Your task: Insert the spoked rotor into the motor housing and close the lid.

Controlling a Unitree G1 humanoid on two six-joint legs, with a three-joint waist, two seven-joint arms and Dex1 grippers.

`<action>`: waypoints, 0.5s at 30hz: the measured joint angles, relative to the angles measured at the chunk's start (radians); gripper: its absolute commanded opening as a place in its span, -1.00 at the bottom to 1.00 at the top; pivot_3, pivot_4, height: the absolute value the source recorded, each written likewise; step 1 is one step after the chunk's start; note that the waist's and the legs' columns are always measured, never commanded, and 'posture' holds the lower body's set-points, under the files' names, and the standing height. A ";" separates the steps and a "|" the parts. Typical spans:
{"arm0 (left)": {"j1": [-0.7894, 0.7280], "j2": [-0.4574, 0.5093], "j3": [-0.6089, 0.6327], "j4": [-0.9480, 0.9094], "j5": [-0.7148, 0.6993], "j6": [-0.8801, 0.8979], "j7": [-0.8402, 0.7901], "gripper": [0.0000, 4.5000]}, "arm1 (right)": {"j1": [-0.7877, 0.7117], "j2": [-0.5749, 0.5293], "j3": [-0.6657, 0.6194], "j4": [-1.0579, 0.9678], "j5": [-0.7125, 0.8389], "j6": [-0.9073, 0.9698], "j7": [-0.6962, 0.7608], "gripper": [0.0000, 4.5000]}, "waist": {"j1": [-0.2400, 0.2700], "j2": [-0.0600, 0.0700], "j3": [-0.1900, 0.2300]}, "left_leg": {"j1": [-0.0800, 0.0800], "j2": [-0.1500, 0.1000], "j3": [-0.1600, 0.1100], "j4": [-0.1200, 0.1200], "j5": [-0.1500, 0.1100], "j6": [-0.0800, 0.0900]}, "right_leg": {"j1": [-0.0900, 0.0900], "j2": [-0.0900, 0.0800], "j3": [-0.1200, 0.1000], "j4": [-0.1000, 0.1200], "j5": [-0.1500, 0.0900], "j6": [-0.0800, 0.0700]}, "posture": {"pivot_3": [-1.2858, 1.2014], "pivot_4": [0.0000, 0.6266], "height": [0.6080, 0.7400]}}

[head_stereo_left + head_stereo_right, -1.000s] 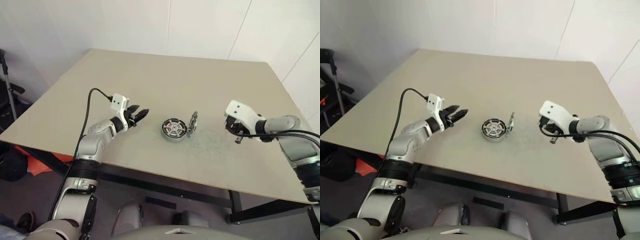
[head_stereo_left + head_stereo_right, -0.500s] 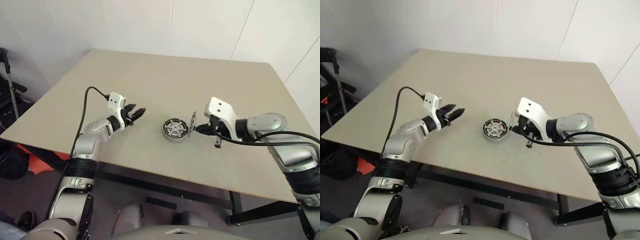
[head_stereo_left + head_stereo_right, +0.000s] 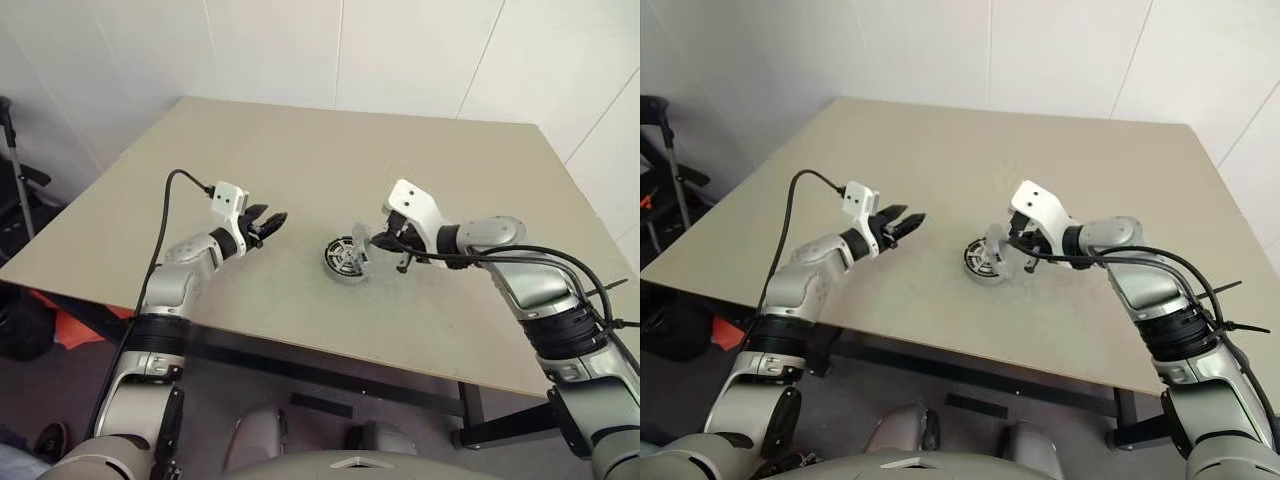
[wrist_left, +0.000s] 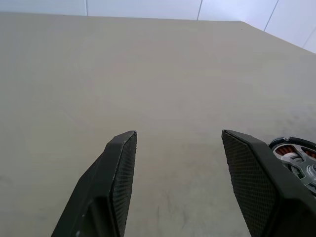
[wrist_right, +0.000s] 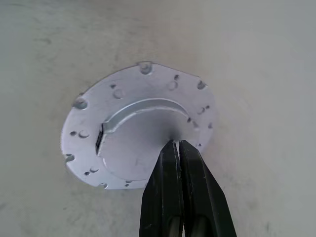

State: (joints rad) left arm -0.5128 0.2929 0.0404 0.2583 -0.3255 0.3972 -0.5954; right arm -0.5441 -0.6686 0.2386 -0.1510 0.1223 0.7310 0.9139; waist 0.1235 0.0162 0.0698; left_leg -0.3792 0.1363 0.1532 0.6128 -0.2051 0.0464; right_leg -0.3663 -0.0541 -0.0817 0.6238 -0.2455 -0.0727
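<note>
Lid against shut right end effector

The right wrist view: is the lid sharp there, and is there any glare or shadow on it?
In the right wrist view the lid is sharp, evenly lit, with mild sheen along its raised arc; a soft shadow sits where the shut right gripper touches its face. In the left eye view the lid looks smeared.
</note>
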 measured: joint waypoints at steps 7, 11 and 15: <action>0.000 -0.001 0.000 0.000 0.000 0.000 0.002 0.29 | -0.001 -0.001 0.017 0.004 -0.014 0.009 -0.032 -0.98 | 0.002 0.000 0.000 | 0.001 0.000 0.000 0.000 0.001 -0.001 | 0.002 0.000 0.000 0.000 0.000 0.000 | 0.03 -1.00 1.00; 0.000 -0.003 0.000 0.002 0.000 -0.002 0.002 0.29 | 0.002 -0.023 0.011 -0.045 0.002 0.035 -0.015 -0.98 | 0.002 0.000 0.000 | 0.001 0.000 0.000 0.000 0.000 -0.001 | 0.001 0.000 0.000 0.000 0.000 0.000 | 0.03 -1.00 1.00; -0.002 -0.006 -0.001 0.007 0.001 -0.005 0.002 0.29 | 0.010 0.003 0.012 -0.069 0.015 0.058 -0.024 -0.98 | 0.000 0.000 0.000 | 0.001 0.000 0.000 0.000 0.000 -0.001 | 0.001 0.000 0.000 0.000 0.000 0.000 | 0.03 -1.00 1.00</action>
State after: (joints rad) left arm -0.5144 0.2874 0.0391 0.2656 -0.3241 0.3927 -0.5931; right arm -0.5345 -0.6655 0.2508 -0.2203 0.1377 0.7891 0.8899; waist 0.1233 0.0161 0.0699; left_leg -0.3780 0.1364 0.1532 0.6125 -0.2047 0.0453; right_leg -0.3651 -0.0540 -0.0817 0.6240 -0.2455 -0.0725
